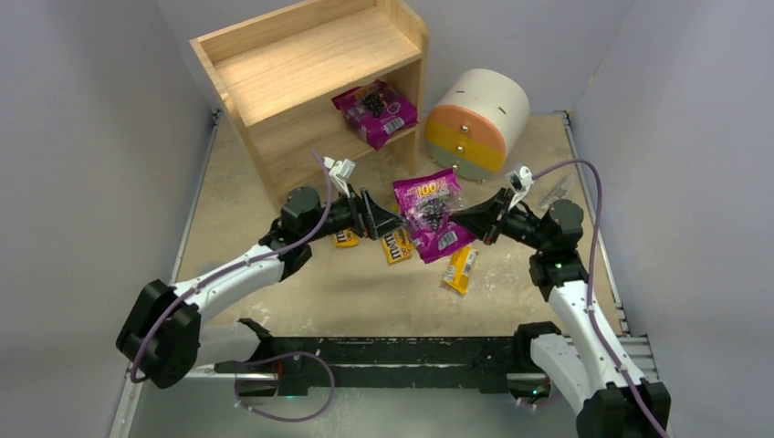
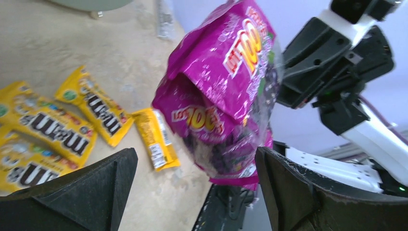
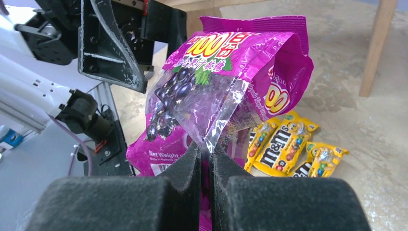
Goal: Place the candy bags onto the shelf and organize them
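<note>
Top external has the right gripper (image 1: 459,219) clamped on the edge of a purple candy bag (image 1: 427,212) held above the yellow packets (image 1: 399,246), left gripper (image 1: 391,222) spread wide beside it, second purple bag (image 1: 375,111) sitting inside the shelf (image 1: 310,57).

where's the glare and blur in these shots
Left wrist: the held purple bag looks soft, its lettering smeared. Right wrist: print is sharp, white glare streaks its clear film. Top external: even light, faint shadows.
</note>
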Available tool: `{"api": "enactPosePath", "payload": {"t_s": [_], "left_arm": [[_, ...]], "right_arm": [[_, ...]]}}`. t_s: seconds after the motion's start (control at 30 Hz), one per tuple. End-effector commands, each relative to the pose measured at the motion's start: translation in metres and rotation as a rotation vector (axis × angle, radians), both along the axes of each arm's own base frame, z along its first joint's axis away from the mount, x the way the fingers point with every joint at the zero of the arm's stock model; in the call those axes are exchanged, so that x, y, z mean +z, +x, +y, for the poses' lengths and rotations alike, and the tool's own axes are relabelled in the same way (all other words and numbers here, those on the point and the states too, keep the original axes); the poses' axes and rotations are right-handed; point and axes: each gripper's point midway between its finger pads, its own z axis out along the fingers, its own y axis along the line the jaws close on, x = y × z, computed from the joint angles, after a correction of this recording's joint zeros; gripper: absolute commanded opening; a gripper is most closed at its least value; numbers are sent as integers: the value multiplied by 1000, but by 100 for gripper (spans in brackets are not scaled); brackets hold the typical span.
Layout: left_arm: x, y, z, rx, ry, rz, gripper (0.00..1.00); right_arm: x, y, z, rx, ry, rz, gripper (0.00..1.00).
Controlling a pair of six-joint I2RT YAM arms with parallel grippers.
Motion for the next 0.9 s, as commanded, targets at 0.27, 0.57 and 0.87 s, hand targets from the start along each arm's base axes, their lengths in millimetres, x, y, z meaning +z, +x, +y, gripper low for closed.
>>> {"api": "enactPosePath", "payload": {"t_s": [0.27,0.57,0.87], "left_arm": [[61,-9,-20,-135,-252,-84,100],[65,-9,-22,-138,-257,-100,53],[64,-3,-18,-82,-240,-91,0]], "right_arm": [[64,-20,27,165,48,-252,0],[71,-25,48,252,67,-264,0],[49,14,38,53,3,-117,19]]}}
